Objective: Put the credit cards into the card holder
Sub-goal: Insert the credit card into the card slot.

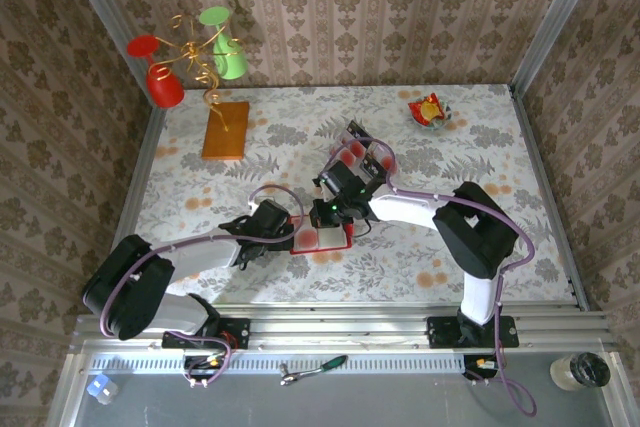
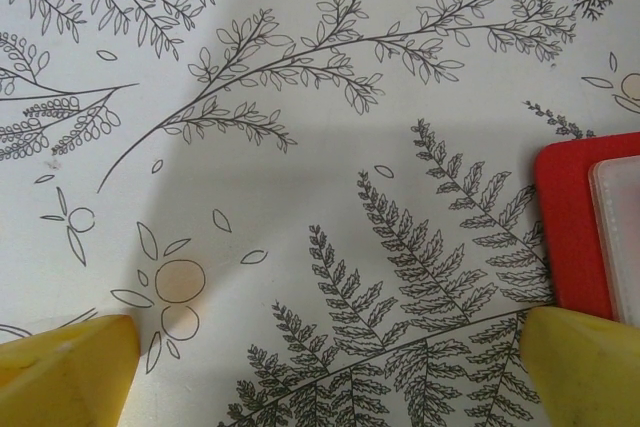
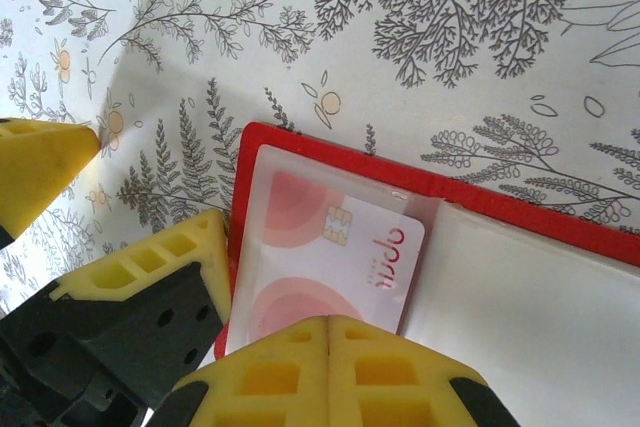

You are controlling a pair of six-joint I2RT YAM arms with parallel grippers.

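1. Red card holder (image 1: 322, 238) lies open on the counter (image 1: 200, 187), toward the front edge.
2. One card (image 3: 335, 247) sits under the left clear pocket, prob. almost fully in.
3. Right pincer (image 3: 330, 362) is closed tight, tips at that card's near edge; can't tell if it grips the card.
4. Left pincer (image 2: 325, 372) is wide open & empty, just beside the holder's edge.
5. Other cards (image 1: 355, 154) lie in a loose pile farther back, apart from the holder. Most of the job looks left to do.
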